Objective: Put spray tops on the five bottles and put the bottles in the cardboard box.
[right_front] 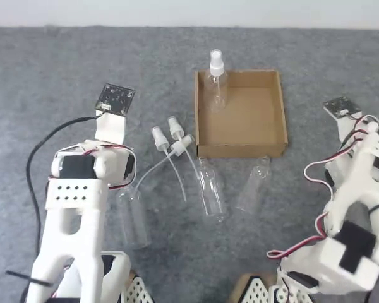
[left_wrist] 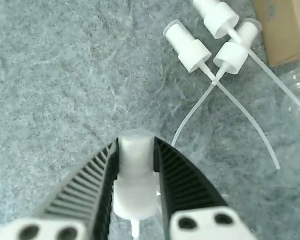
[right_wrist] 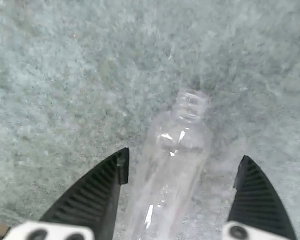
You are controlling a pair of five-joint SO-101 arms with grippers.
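The spray top point(left_wrist: 135, 175) clamped in the left gripper point(left_wrist: 135, 144) has its tube cut off at the frame edge. The bottle point(right_wrist: 170, 170) seen between the spread fingers of the right gripper point(right_wrist: 184, 156) loses its base the same way.

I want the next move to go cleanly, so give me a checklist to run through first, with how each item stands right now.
1. Left gripper holds a spray top: ok, shut on it.
2. Held top's tube straight: cannot tell, it is hidden.
3. Right gripper around an uncapped bottle: ok, open on either side, not closed.
4. That bottle upright for capping: not ok, it lies on the table.
5. Room in the cardboard box: ok, one capped bottle stands inside.
6. Loose spray tops at hand: ok, three lie beside the box.
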